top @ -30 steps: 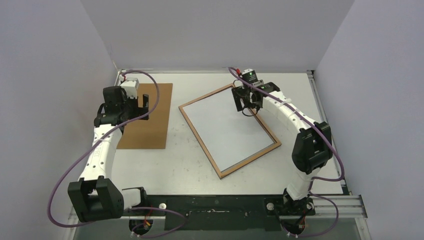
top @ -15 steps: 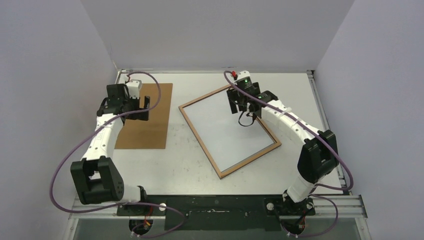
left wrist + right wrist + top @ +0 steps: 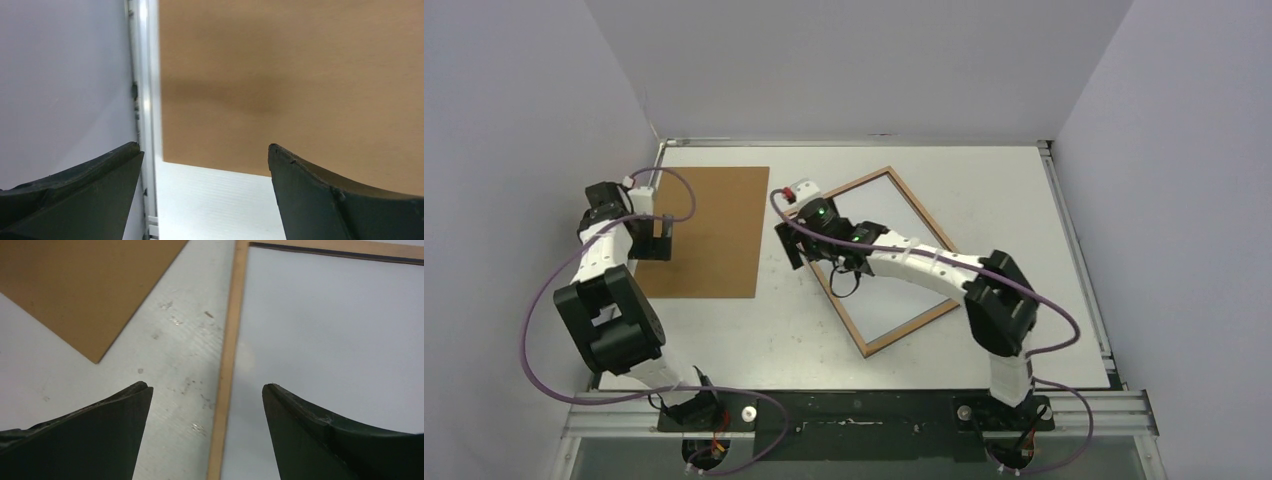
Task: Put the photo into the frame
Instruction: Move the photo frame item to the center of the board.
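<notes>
Starting at the near edge, a black mounting rail [image 3: 854, 410] carries both arm bases, with purple cables [image 3: 532, 330] looping off them. The table [image 3: 1014, 210] is flat, white and matte, and the right wrist view shows it scuffed and speckled with grey marks. The right gripper [image 3: 205, 387] hangs over the left side of the frame [image 3: 232, 325], its dark curved jaws spread wide with nothing between them but the table and that wooden strip below. The frame lies flat and skewed near the middle of the table, light wood-brown back up. It is a thin, straight-sided rectangle around a smooth pale sheet. Whether that sheet is the photo lying face down I cannot tell. The right arm crosses above the frame's middle and covers part of it; open table lies to the frame's right and beyond it. Left of the frame, a strip of table apart, lies the plain brown backing board [image 3: 714, 230], thin, matte and sharp-cornered. The left gripper [image 3: 205, 147] hovers above the board's left edge, jaws wide apart and holding nothing. It is close to the left wall [image 3: 524, 120] and the metal rail [image 3: 145, 100] along the table's edge. Pale grey walls close the far and right sides too
</notes>
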Controlling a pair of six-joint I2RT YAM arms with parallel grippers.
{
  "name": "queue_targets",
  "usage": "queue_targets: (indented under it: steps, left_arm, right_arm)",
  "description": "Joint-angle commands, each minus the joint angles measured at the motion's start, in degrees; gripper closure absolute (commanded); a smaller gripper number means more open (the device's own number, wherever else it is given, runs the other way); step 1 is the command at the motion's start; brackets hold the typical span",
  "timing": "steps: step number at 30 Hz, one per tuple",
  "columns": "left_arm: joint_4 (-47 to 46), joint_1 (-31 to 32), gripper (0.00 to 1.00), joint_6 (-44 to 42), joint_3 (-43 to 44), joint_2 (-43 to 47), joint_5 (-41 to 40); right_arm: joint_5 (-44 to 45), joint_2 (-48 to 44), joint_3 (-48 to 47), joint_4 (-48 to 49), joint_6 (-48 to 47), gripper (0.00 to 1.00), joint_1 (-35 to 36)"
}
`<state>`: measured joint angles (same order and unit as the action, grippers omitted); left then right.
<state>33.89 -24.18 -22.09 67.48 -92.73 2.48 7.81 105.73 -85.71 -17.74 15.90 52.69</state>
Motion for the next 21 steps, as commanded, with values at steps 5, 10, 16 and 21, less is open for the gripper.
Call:
queue_targets:
  steps: [5,10,16,21]
  left_arm:
    - [-4.1,-4.7,0.02,-5.5,1.1,-4.6,-1.6]
    - [-4.0,-5.6,0.07,-6.7,2.8,-8.8,-1.2]
    - [-3.1,-6.1,0.15,-6.9,3.8,-12.2,0.8]
    - [-4.0,-6.1,0.21,-5.7,4.8,-14.5,1.1]
  right_arm:
    - [-3.7,17.2,-13.9,7.2,0.7,0.14,6.2]
    - [-5.7,22.2,-15.9,12.0,2.0,0.13,6.6]
    - [-6.1,25.9,-16.3,17.0,1.5,0.21,6.6]
    - [-6.4,27.3,-16.0,20.9,1.6,0.24,6.4]
